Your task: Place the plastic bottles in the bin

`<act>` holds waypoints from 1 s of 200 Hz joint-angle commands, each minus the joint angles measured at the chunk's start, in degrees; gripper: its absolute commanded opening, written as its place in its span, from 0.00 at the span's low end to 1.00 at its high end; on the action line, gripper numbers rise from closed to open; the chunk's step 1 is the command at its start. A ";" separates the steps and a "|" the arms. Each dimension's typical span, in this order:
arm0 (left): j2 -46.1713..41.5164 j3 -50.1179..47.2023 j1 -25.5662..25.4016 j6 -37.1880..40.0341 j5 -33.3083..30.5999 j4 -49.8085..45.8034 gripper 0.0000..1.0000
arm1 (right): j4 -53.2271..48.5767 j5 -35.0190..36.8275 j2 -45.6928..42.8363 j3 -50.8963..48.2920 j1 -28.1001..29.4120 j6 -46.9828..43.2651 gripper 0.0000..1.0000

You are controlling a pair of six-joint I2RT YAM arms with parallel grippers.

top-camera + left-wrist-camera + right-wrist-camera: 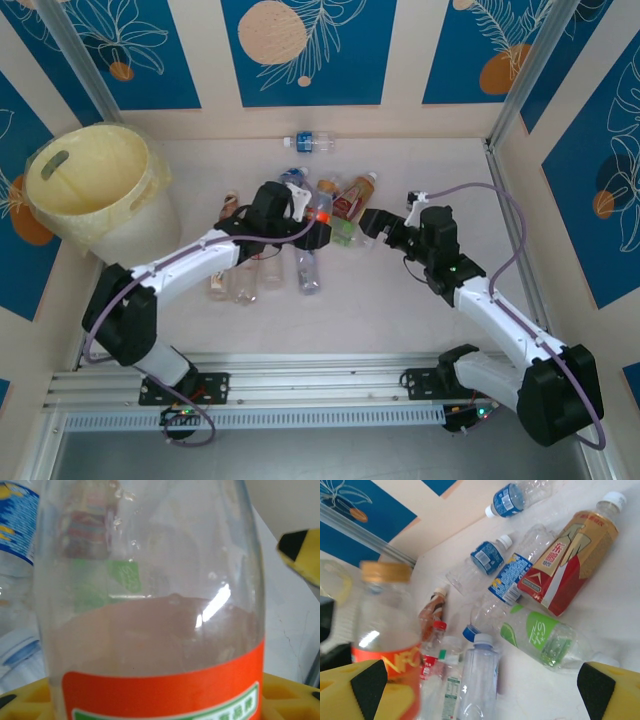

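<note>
From above, the bin is seen upright at the far left of the bench. The bottles are heaped on the middle of the bench, well apart from the bin. One blue bottle is laid alone near the far wall. The left hand is placed over the heap, and an orange bottle is held in it. The right hand is placed just beside the right side of the heap, near a red bottle.

In the left wrist view, the orange bottle is seen very close, gripped between the yellow fingers. Its label is at the bottom and clear plastic is above. It is lifted from the bench.

In the right wrist view, the right hand is spread wide, with one finger seen in each lower corner. The bottles are lying on the bench ahead of it. The red bottle is laid just beside a green bottle. The orange bottle is seen upright at the left.
</note>
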 commanded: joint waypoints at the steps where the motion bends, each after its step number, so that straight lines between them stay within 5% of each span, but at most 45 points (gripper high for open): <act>1: -4.73 -0.72 0.54 2.59 -3.40 0.12 0.00 | 3.15 3.24 -1.10 -0.30 1.97 -4.79 1.00; 87: -18.77 3.95 0.72 12.67 -20.83 -8.80 0.00 | 7.45 1.70 -0.30 1.51 6.77 -11.56 1.00; 146: -23.89 7.80 1.25 21.27 -49.48 -7.44 0.00 | 8.79 0.48 1.76 3.80 9.17 -13.66 1.00; 200: -24.69 9.33 12.85 21.61 -54.50 -4.16 0.00 | 10.91 0.02 3.68 4.15 10.07 -13.75 1.00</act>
